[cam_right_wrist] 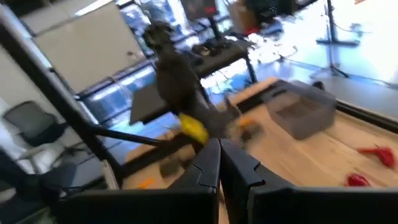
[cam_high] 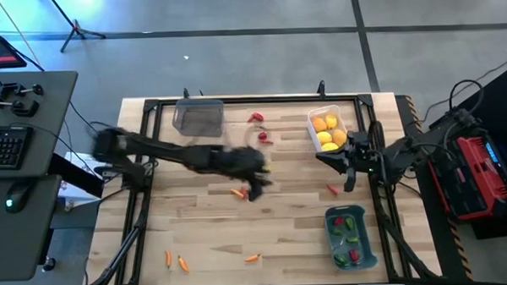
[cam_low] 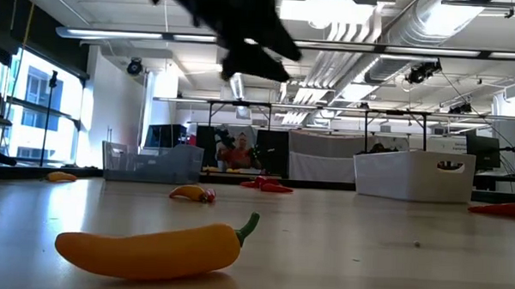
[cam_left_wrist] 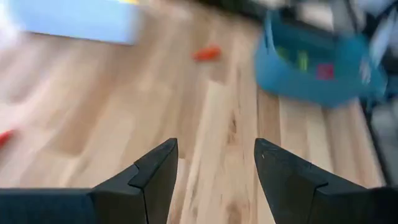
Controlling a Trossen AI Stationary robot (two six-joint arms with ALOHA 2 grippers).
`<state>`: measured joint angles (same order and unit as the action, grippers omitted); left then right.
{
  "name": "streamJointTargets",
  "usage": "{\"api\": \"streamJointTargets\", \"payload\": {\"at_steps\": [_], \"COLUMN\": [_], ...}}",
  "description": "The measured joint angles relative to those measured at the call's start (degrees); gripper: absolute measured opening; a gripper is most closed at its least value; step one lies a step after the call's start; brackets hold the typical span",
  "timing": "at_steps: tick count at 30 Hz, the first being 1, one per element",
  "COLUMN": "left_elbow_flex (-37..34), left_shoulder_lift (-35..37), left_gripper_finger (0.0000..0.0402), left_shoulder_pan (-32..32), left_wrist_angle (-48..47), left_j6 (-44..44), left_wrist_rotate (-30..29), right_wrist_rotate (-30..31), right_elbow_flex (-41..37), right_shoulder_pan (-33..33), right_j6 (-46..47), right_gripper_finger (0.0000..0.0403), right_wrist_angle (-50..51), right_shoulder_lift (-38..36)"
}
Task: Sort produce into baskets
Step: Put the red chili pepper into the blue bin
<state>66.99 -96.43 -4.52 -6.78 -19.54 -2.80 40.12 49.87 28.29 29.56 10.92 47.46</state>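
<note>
A: Left gripper (cam_high: 256, 181) position and state?

B: The high view places it over the middle of the counter (cam_high: 197, 229), above an orange pepper (cam_high: 237, 192). Only the left wrist view resolves the jaws: spread apart and holding nothing, bare wood between them.

A: Right gripper (cam_high: 347, 169)?

B: At the counter's right side, just beside the white basket (cam_high: 341, 119) holding yellow-orange fruits (cam_high: 327, 131). The right wrist view shows its fingers (cam_right_wrist: 208, 165) pressed together with nothing between them.

A: Remaining baskets?

B: The high view shows the blue-grey basket (cam_high: 366, 240) near the front right with red and green peppers (cam_high: 348, 237), and the clear grey basket (cam_high: 197, 116) at the rear. The low view shows a yellow-orange pepper (cam_low: 155, 247) lying close to its lens.
</note>
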Motion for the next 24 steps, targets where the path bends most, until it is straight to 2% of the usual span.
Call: {"api": "streamJointTargets", "payload": {"at_steps": [5,9,12,16,19,22,24], "left_elbow_flex": [-14.5,-18.8,-19.4,-19.3,-19.4,-19.4,-19.3], "left_shoulder_lift": [14.3,21.9,24.2,26.2,26.6,27.8,28.7], "left_gripper_finger": [0.02,0.02,0.02,0.02,0.02,0.02,0.02], "left_shoulder_pan": [-0.1,-0.1,-0.1,0.2,0.5,1.2,2.0], "left_wrist_angle": [3.1,4.2,3.6,3.9,3.0,0.1,-4.0], "left_j6": [-12.7,-16.3,-16.2,-12.3,-8.9,-1.5,2.0], "left_wrist_rotate": [-4.2,-4.5,-4.5,-4.3,-2.7,0.1,0.8], "right_wrist_rotate": [-0.6,-9.4,-15.4,-20.7,-25.8,-29.4,-29.9], "right_elbow_flex": [0.0,0.0,0.0,0.0,0.0,0.1,2.0], "right_shoulder_pan": [-7.2,-15.6,-21.7,-28.0,-31.6,-34.8,-36.8], "right_j6": [9.7,11.6,15.5,19.6,19.0,19.7,21.6], "right_gripper_finger": [0.0,0.0,0.0,0.0,0.0,0.0003,0.0014], "right_wrist_angle": [3.3,2.0,1.6,-1.3,-9.3,-18.4,-17.6], "right_shoulder_lift": [3.9,11.0,16.5,24.2,29.5,34.8,38.2]}}
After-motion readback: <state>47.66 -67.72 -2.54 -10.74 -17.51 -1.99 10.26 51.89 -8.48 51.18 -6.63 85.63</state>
